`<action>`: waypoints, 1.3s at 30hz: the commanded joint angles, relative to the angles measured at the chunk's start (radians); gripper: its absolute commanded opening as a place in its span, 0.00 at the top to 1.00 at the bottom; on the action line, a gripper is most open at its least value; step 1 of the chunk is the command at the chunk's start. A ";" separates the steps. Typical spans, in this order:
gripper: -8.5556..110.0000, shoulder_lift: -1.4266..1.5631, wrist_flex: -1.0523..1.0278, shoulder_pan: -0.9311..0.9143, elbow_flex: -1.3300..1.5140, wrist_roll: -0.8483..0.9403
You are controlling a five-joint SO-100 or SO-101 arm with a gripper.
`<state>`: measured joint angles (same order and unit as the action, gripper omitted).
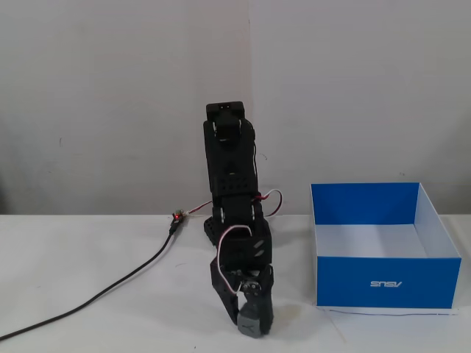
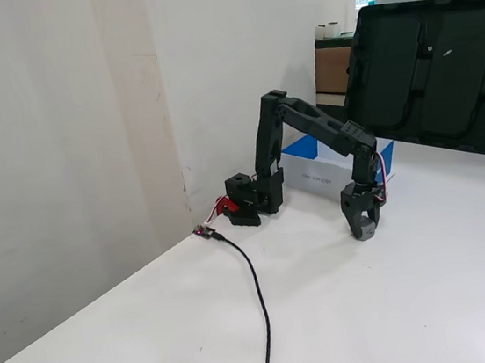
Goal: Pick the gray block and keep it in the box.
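Gray block point(image 1: 249, 321) is pinched between the narrowed jaws of the gripper point(image 1: 249, 323), low at the white table point(image 1: 110, 309), and the blue box point(image 1: 383, 283) is seen well apart to its right in that fixed view.

Arm point(image 1: 235, 220): matt black plastic. Gray block point(image 1: 249, 322): dull gray plastic look. Box point(image 1: 383, 283): smooth blue cardboard, faint sheen, white inside. Desk point(image 2: 244, 341): smooth white, matt. Cable point(image 2: 259, 303): black rubbery sheath. Wall point(image 1: 110, 95): matt white paint, scuffed.
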<state>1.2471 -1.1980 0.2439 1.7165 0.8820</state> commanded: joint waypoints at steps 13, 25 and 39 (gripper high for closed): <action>0.91 0.126 -0.037 0.026 -0.098 -0.067; 0.91 0.213 -0.348 0.169 -0.499 -0.268; 0.91 0.337 -0.439 0.492 -0.615 -0.511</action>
<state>1.4389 -1.6322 0.6397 1.1704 0.4357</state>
